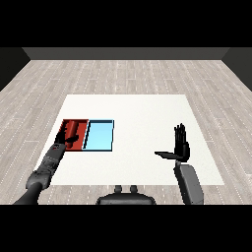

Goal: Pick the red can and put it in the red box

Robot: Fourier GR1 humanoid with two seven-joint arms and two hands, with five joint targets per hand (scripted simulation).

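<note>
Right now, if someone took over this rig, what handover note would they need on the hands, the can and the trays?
Left robot hand: over the red tray, at the red can; whether its fingers are curled round the can cannot be made out.
Right robot hand: open, fingers straight and pointing up, holding nothing, over the bare table on the right.
Red can: lying within the red tray.
Light blue tray: beside the red tray, nothing in it.
Done: the can appears to be in the red tray.
Left: confirm the can is released, then pull the left robot hand back.
</note>
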